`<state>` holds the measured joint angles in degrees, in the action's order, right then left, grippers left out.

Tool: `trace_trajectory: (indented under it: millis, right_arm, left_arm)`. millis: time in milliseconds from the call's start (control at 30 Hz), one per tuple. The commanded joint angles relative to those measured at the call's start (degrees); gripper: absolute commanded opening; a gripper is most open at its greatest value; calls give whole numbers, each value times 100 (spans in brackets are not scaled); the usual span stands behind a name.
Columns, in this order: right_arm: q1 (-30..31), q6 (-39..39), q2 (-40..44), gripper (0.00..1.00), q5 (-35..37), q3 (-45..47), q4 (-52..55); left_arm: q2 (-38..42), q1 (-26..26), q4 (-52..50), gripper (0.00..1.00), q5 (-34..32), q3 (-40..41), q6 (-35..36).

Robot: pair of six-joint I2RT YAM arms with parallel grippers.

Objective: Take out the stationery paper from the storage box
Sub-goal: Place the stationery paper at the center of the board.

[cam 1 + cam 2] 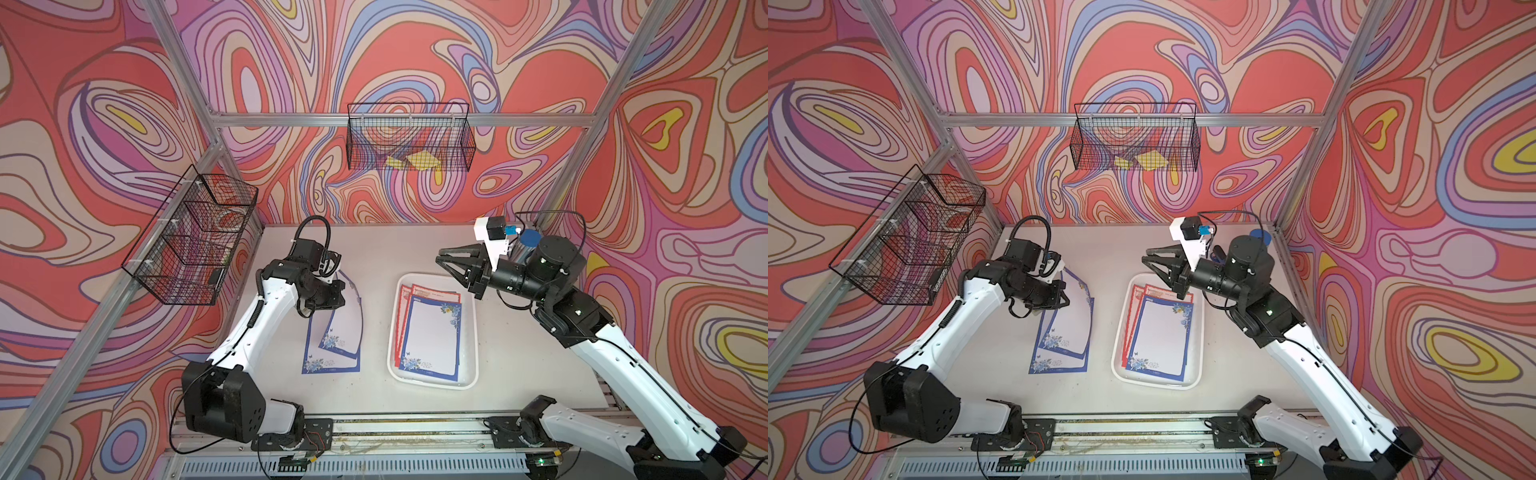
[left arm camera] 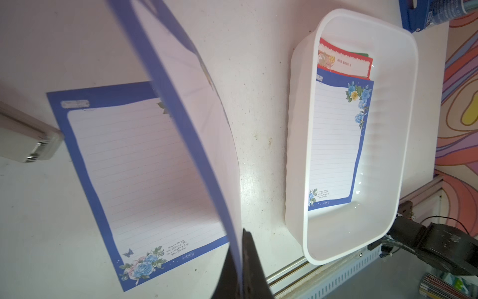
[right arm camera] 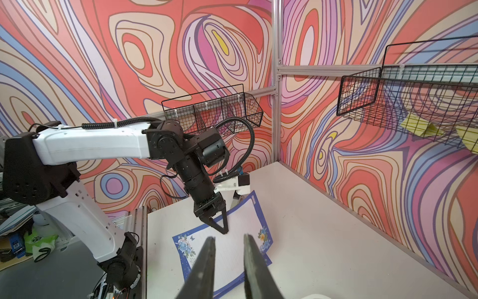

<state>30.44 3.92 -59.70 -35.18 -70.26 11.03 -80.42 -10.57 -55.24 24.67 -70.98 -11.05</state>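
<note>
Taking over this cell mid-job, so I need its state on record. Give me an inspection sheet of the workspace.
Surface: white tabletop, lightly speckled.
Job's things: storage box holds a blue-bordered sheet over red-bordered sheets; a flat sheet lies on the tabletop beside it.
Clutter: yellow paper pieces in back basket; unclear blue item, far corner.
Claws: left claw shut on a curling held sheet; right claw open, empty.
Cables: black wrist cables, clear of paper.
Surroundings: patterned walls, metal frame, side basket.

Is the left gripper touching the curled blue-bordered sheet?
Touching. In the left wrist view, the left gripper is shut on an edge of the curled blue-bordered sheet.
</note>
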Motion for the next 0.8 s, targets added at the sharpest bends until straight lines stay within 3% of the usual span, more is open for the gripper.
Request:
trace_trajectory:
  millis: [0, 300, 500, 767]
  right_arm:
    - [2, 10, 2, 23, -110, -14, 119]
    - [-2, -27, 44, 23, -138, 122, 91]
    - [-3, -128, 36, 23, -116, 48, 191]
    - [-2, -220, 157, 23, -61, 57, 248]
  left_arm:
    - [65, 113, 259, 0, 702, 113, -154]
    - [-68, 1050, 515, 0, 924, 836, -38]
    - [-560, 1083, 526, 0, 1074, 1005, 277]
    - [-718, 1101, 539, 0, 322, 1005, 310]
